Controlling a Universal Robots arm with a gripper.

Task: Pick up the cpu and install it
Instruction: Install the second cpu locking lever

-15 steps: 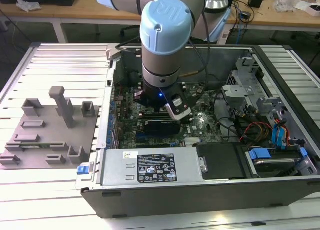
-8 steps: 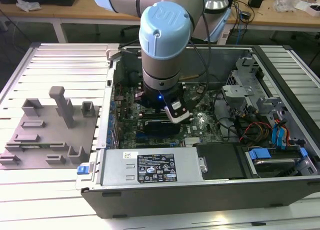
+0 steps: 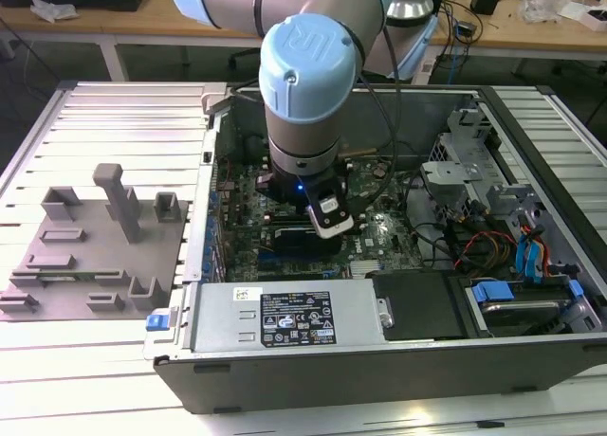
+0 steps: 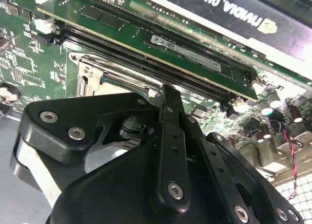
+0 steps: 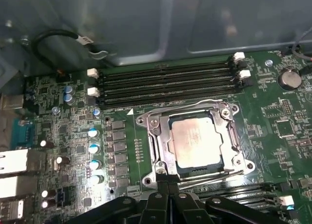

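The cpu (image 5: 195,141), a silvery square chip, lies flat inside the socket frame (image 5: 147,122) on the green motherboard (image 5: 287,121) in the first wrist view. The frame's metal latch bars surround it. My gripper (image 5: 166,179) hangs just off the socket's edge, black fingers pressed together with nothing between them. In the second wrist view the gripper (image 4: 165,91) tapers to a point over the socket's metal latch (image 4: 92,73); the chip is hidden there behind the black linkage. In the exterior view the arm (image 3: 303,85) reaches down into the open computer case (image 3: 379,351).
Empty memory slots (image 5: 165,83) run beside the socket. A long black card with a green edge (image 4: 204,53) lies close to the gripper. A grey tray (image 3: 90,256) with upright fixtures sits at the exterior view's left. Cables and drive cages (image 3: 493,218) fill the case's right side.
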